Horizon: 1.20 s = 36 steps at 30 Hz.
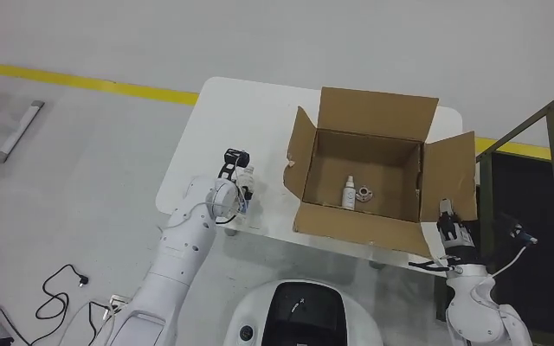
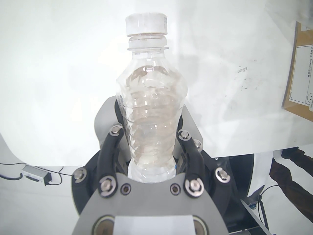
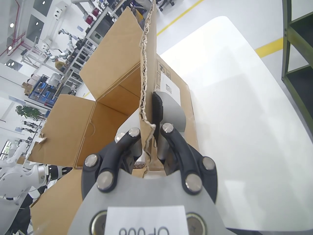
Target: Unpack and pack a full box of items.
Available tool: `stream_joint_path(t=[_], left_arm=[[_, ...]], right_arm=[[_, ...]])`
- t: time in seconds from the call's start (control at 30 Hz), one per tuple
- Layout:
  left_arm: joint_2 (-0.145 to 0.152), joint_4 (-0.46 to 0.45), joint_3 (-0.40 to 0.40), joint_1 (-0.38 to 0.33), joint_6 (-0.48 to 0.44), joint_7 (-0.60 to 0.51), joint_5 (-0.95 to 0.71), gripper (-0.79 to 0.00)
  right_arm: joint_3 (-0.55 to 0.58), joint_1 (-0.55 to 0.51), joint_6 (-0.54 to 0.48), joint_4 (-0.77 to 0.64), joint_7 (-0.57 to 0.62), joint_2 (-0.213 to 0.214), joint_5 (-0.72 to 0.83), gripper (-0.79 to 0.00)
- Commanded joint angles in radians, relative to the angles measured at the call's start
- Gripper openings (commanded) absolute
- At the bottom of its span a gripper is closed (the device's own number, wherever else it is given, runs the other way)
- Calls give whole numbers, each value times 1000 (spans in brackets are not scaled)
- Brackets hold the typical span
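An open cardboard box (image 1: 368,138) stands on the white table (image 1: 216,104), flaps spread. Inside lie a small white spray bottle (image 1: 349,192) and a small round item (image 1: 366,194). My left gripper (image 1: 242,186) is over the table's front left part, left of the box, shut on a clear plastic bottle (image 2: 150,113) with a white cap (image 2: 146,23). My right gripper (image 3: 149,110) is at the box's right flap (image 1: 450,177), its fingers (image 3: 159,108) closed on the flap's edge (image 3: 146,50).
The table's front edge runs just under the left gripper. A dark green metal rack (image 1: 519,138) stands right of the table. A yellow floor line (image 1: 95,84) runs behind. A black cable (image 1: 61,294) lies on the floor at left.
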Motion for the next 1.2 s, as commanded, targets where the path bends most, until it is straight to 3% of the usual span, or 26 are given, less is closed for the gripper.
stream_joint_path(t=[0.0,0.33,0.37,0.4,0.43,0.47,0.57,0.7,0.73,0.77,0.87,0.97,1.03,1.13,1.17], left_arm=[[-1,7,8,-4,3,-2,5,-785],[-5,30,35,-16,27,-36,10,-785],[-5,30,35,-16,26,-35,8,-748],[-5,31,35,-17,26,-34,5,-637],[-4,32,35,-18,25,-33,3,-576],[-4,33,36,-18,24,-33,4,-570],[-4,38,40,-21,27,-29,9,-434],[-4,41,42,-25,29,-24,8,-440],[-3,41,43,-25,31,-21,10,-413],[-3,42,43,-25,34,-21,12,-320],[-2,39,41,-27,35,-22,8,-308],[-1,37,38,-26,33,-24,3,-86],[0,36,37,-26,30,-26,-1,-117],[1,35,36,-25,30,-25,-6,0],[1,35,36,-25,30,-25,-6,0]], right_arm=[[-2,-1,0,-2,0,-1,-2,-785],[-10,-1,-4,-7,4,-4,-10,-785],[-10,-1,-4,-7,4,-4,-11,-785],[-10,-1,-4,-7,4,-4,-11,-785],[-9,-1,-4,-7,4,-4,-13,-785],[-9,-1,-4,-8,4,-4,-13,-785],[-8,-1,-1,-8,6,-5,-13,-785],[-7,-1,0,-8,7,-6,-16,-785],[-7,-1,0,-8,7,-6,-16,-785],[-7,0,0,-8,7,-7,-16,-785],[-8,2,2,-5,9,-7,-17,-785],[-10,5,2,-3,10,-8,-18,-785],[-11,7,3,-2,10,-9,-19,-785],[-11,9,5,-1,9,-9,-20,-785],[-11,10,6,-1,9,-10,-22,-785]])
